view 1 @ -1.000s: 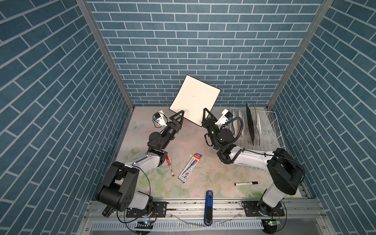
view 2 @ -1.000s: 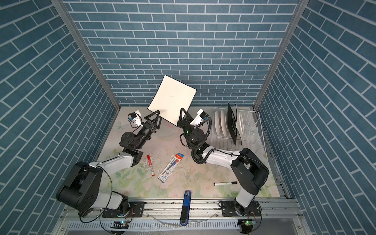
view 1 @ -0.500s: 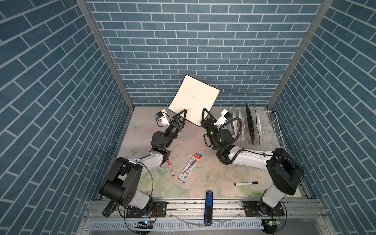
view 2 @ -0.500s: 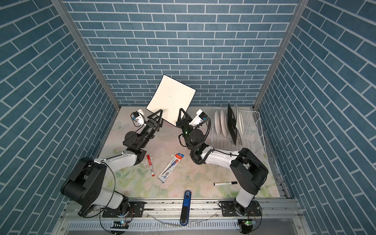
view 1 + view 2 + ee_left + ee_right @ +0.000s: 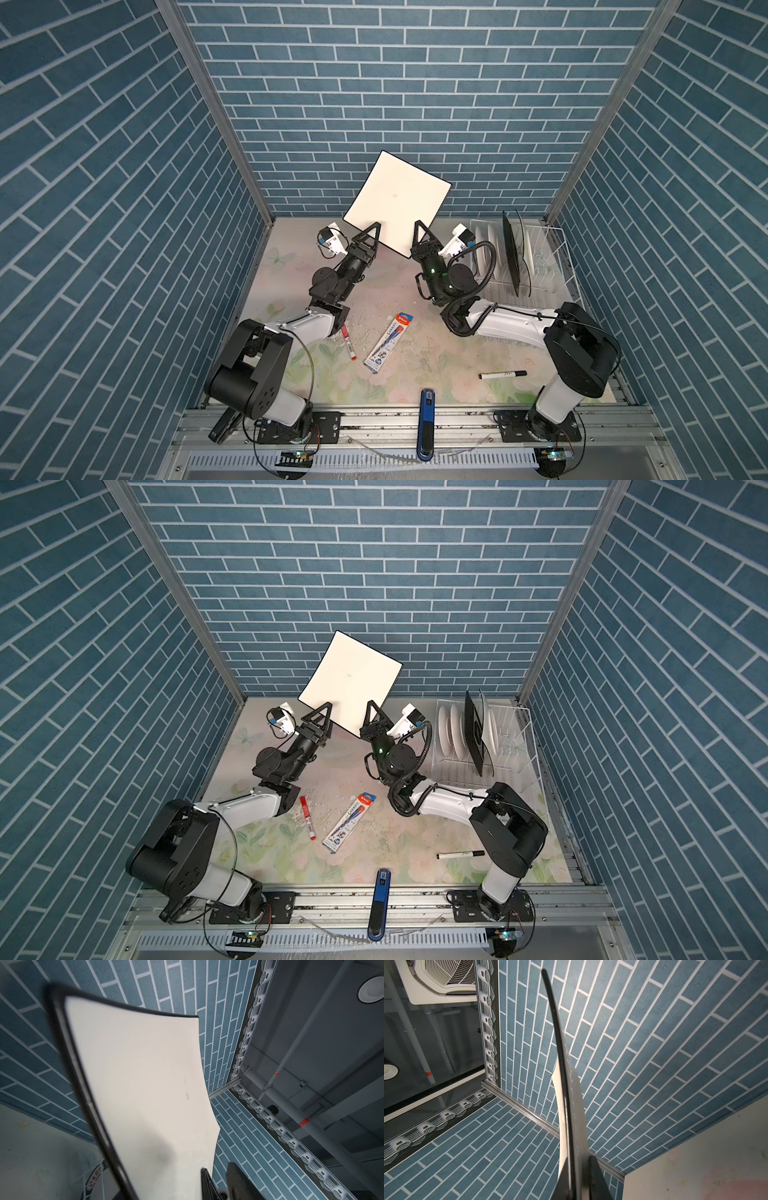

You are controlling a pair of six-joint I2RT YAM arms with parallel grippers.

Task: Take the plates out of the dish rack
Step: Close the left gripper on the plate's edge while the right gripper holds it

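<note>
A square cream plate [image 5: 397, 199] [image 5: 349, 679] with a black rim hangs tilted above the back of the table. My right gripper [image 5: 419, 233] [image 5: 371, 713] is shut on its lower right edge; the right wrist view shows that plate [image 5: 571, 1105] edge-on between the jaws [image 5: 579, 1158]. My left gripper [image 5: 371, 235] [image 5: 322, 715] sits at the lower left edge with its jaws apart [image 5: 217, 1166]. The plate's edge lies between the two fingers. The white wire dish rack [image 5: 552, 249] [image 5: 524, 729] holds a black-backed square plate [image 5: 510, 253] [image 5: 473, 733] and round white plates [image 5: 484, 245] [image 5: 451, 733].
On the floral tabletop lie a red marker [image 5: 348, 341], a packaged pen [image 5: 388, 343] and a black marker [image 5: 502, 374]. A blue tool [image 5: 427, 409] rests at the front edge. Blue brick walls close in the left, back and right sides.
My left gripper is still at the lifted plate's lower left edge and its jaws have narrowed. The plate has shifted slightly to the left. The right gripper keeps its hold.
</note>
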